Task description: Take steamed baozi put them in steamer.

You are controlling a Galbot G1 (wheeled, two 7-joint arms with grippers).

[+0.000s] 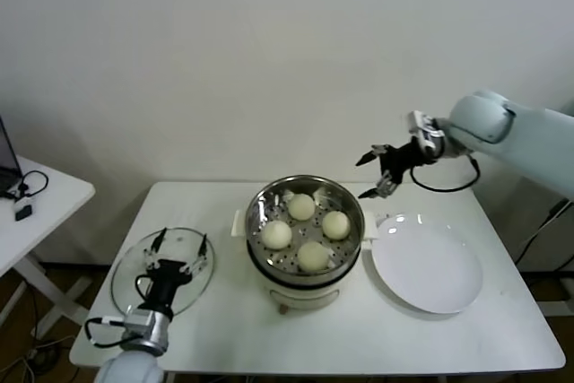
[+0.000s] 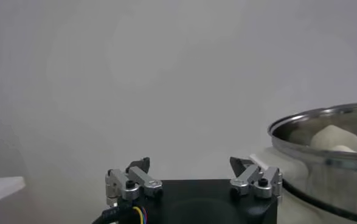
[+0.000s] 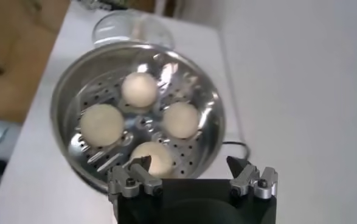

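With all four baozi seated in the steamer below and ahead of your empty, wide-open right gripper, lift it clear without clipping the rim, leaving the open left gripper parked over the lid.
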